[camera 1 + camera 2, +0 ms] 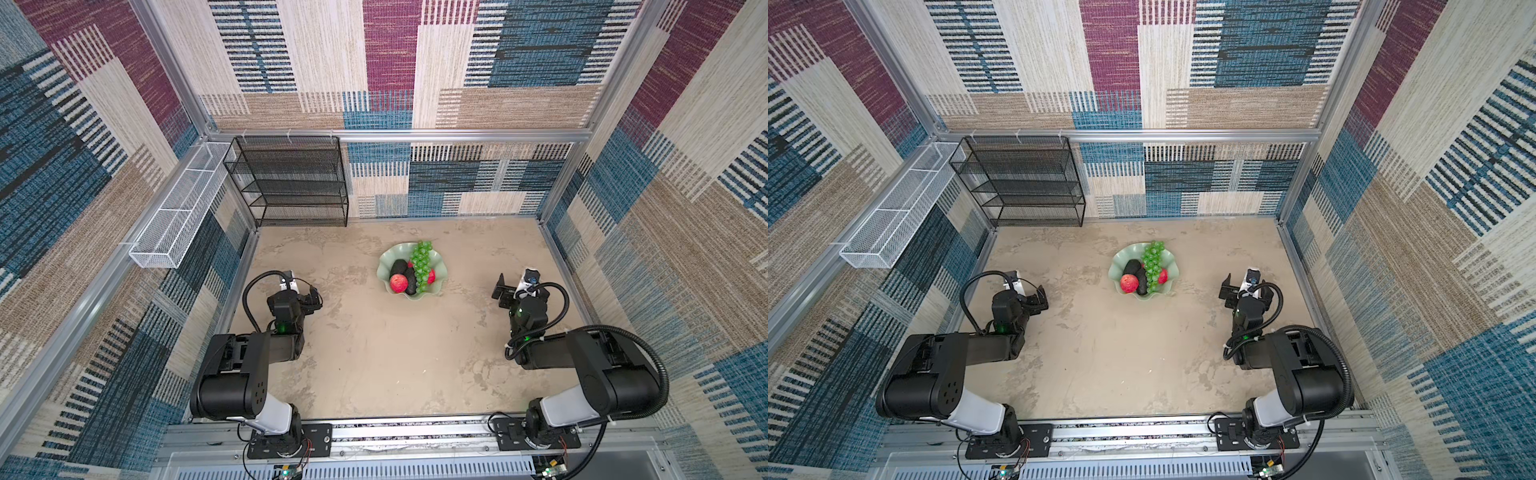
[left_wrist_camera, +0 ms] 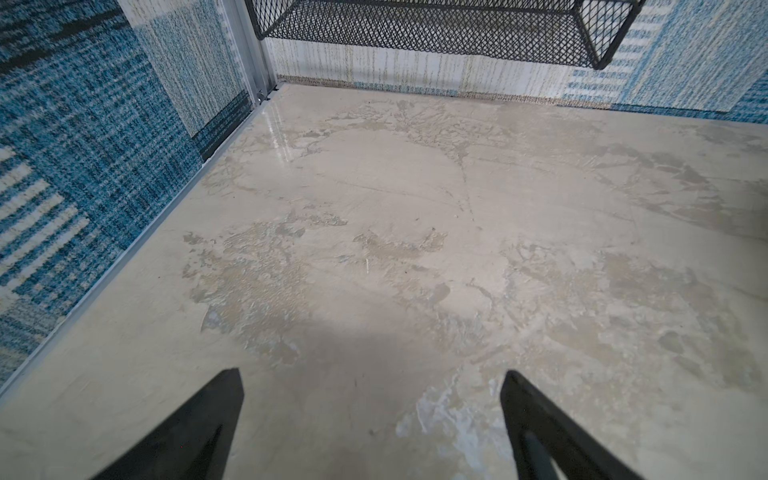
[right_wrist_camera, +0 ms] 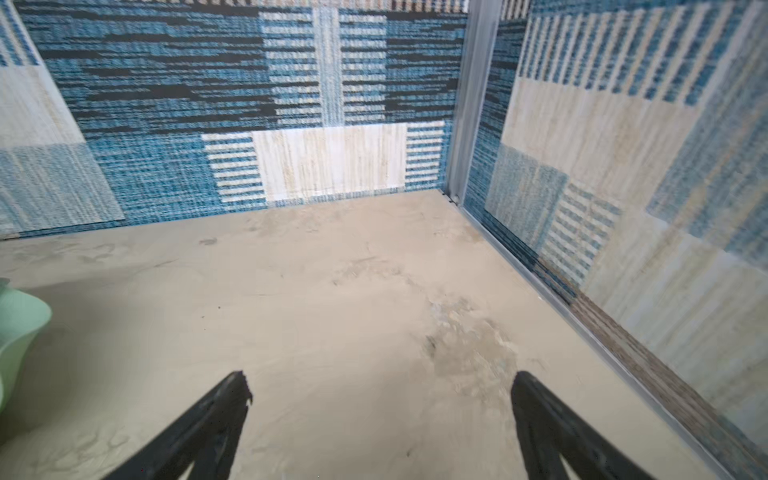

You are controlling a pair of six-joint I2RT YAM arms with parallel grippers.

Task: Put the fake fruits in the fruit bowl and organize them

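1. Hanging over the bare surface [image 1: 374, 353] at the left, the left tool [image 1: 311, 300] has its jaws spread wide and empty.
2. In the middle, the fruit bowl [image 1: 384, 268] holds the grapes [image 1: 422, 262], avocados [image 1: 400, 268] and apples [image 1: 399, 283]; only two apples show plainly.
3. At the right, the right tool [image 1: 500, 291] gapes empty too.
4. No fruit lies loose, so the task looks finished.

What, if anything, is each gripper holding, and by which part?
Nothing is held. The left gripper and right gripper both stand open above the table; the fake fruits lie in the fruit bowl.
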